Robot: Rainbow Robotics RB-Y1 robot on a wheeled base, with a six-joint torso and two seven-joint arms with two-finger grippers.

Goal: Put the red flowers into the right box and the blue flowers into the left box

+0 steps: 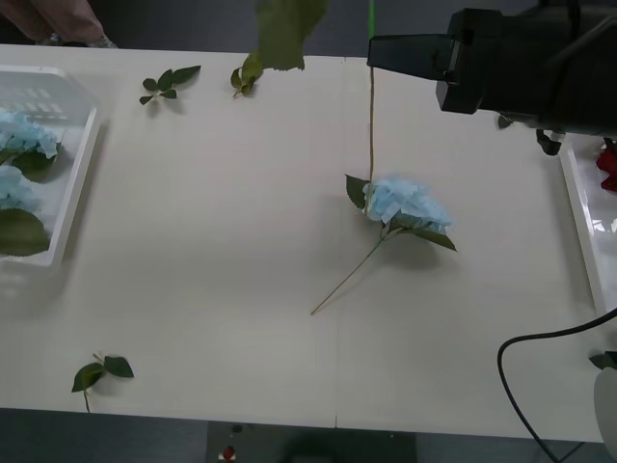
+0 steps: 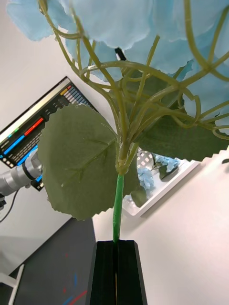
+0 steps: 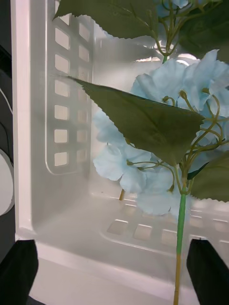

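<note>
My right gripper (image 2: 116, 274), black-fingered, is shut on the green stem of a blue flower (image 2: 143, 28) held high above the table, head up. In the front view the right gripper (image 1: 382, 52) holds that stem (image 1: 371, 116), which hangs down over the table's middle. Another blue flower (image 1: 410, 205) lies on the table below it. The left box (image 1: 72, 183) at the left edge holds blue flowers (image 1: 24, 135). My left gripper (image 3: 114, 286) is open over that box's rim (image 3: 21, 119), facing blue flowers (image 3: 162, 95) inside. A red flower (image 1: 607, 166) shows in the right box (image 1: 578, 217).
Loose green leaf sprigs lie at the back left (image 1: 166, 82), the back middle (image 1: 246, 77) and near the front left edge (image 1: 101, 371). A black cable (image 1: 516, 371) loops over the front right of the table.
</note>
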